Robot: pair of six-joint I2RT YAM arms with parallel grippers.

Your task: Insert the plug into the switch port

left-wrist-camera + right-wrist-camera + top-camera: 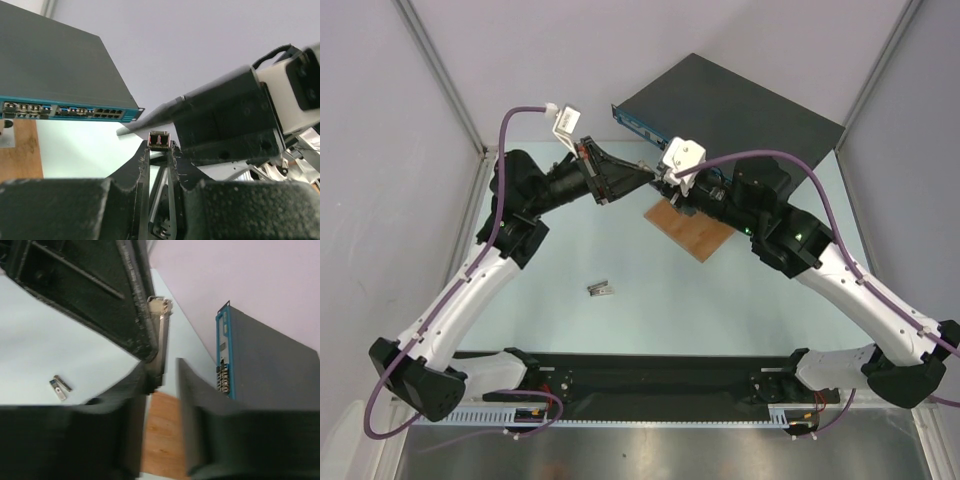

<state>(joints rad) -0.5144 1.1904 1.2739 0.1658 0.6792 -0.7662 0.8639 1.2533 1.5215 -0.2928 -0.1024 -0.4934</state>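
The switch point(730, 110) is a flat dark grey box at the back right, its blue port face point(70, 111) turned toward the arms. My left gripper point(653, 178) is shut on the plug point(159, 140), a small metal module pinched between its fingertips above the table. The plug also shows in the right wrist view point(161, 340) as a long silver bar. My right gripper point(670, 186) meets the left one tip to tip. Its jaws stand open around the plug's end, with a gap on the switch side point(162, 385).
A brown wooden board point(688, 228) lies on the table under the two grippers, in front of the switch. Two more small metal modules lie loose on the table nearer the arm bases. Grey walls close in the back and sides.
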